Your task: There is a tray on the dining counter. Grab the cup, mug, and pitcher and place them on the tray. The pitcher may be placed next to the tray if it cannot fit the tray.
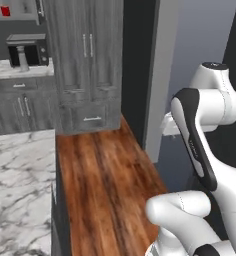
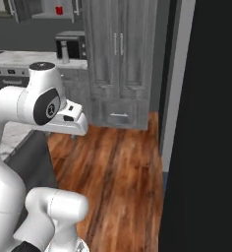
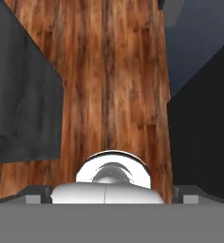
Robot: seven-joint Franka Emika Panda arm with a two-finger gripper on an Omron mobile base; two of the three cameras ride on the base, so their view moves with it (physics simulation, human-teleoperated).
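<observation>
Arm [image 1: 200, 145]: white links with dark joints, close to the lens; it rises at the lower right of the left base view and the lower left of the right base view, folded over with the hand aimed down at the floor.
Gripper [image 3: 117, 195]: its two dark tips sit at the far left and far right of the hand view's bottom, jaws wide apart, with nothing between them.
Dining counter [image 1: 17, 190]: grey-veined white marble top at the lower left of the left base view, just beside the arm's base; its plain dark grey front [image 3: 19, 95] fills the left side of the hand view.
Counter's long axis: the visible long edge runs away from the cameras, in line with the floor boards, and its near-square end faces the tall cabinet; how far it runs back cannot be told.
Floor [image 1: 105, 185]: reddish-brown wood planks, directly under the open gripper, between the counter front and a dark wall [image 2: 211, 123].
Tall cabinet [image 1: 87, 60]: grey, double doors over a drawer, standing at the far end of the floor.
Far worktop [image 1: 10, 69]: marble over grey cabinets, left of the tall cabinet, carrying a dark appliance [image 1: 25, 50].
Small red thing [image 1: 5, 11]: high up above the appliance, well apart from the counter; too small to identify.
</observation>
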